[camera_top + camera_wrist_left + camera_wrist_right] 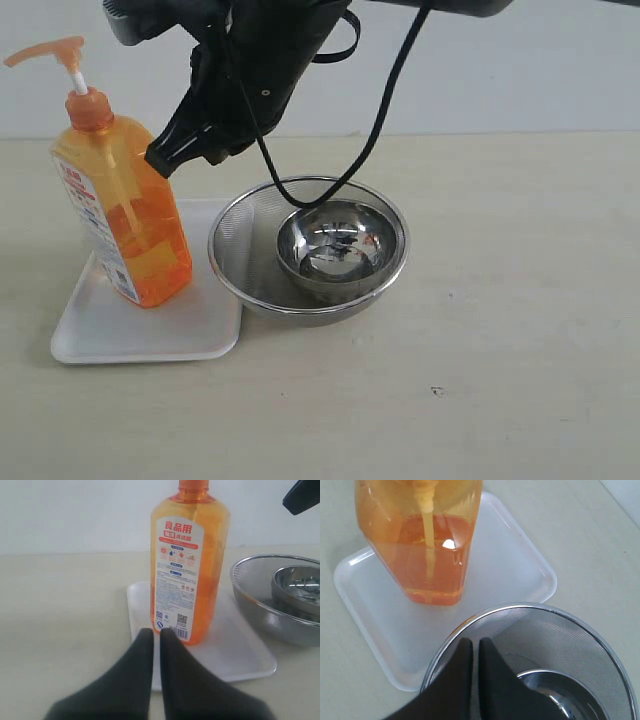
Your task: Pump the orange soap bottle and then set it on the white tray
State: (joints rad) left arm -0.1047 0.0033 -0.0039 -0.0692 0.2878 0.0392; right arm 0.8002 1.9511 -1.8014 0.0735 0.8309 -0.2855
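Exterior view: the orange soap bottle (125, 220) is shown upright on the white tray (150, 335), towards its far left part, with the pump head (50, 52) raised. The right gripper (165, 160) is held in the air just beside the bottle's shoulder, apart from it, with its tips pressed together and nothing pinched. A black cable (390, 110) is looped down over the mesh bowl (235, 280), in which a steel bowl (340, 250) is nested. A sideways swing of the arm is judged the main hazard: the tall bottle could be struck high up and toppled off the tray

Left wrist view: the left gripper (156, 632) is seen low in front of the tray's near edge, fingers closed on each other and empty, with the bottle's label (175, 580) facing it. If it were advanced, the tray could be shoved, or the bottle's base knocked, and the bottle tipped towards the mesh bowl

Right wrist view: the right gripper is seen closed and empty above the mesh bowl's rim, which touches or overlaps the tray's edge. A drop of the arm, or a snag of the cable on that rim, could drag the bowl and jolt the tray. Whether the pump has been pressed cannot be told
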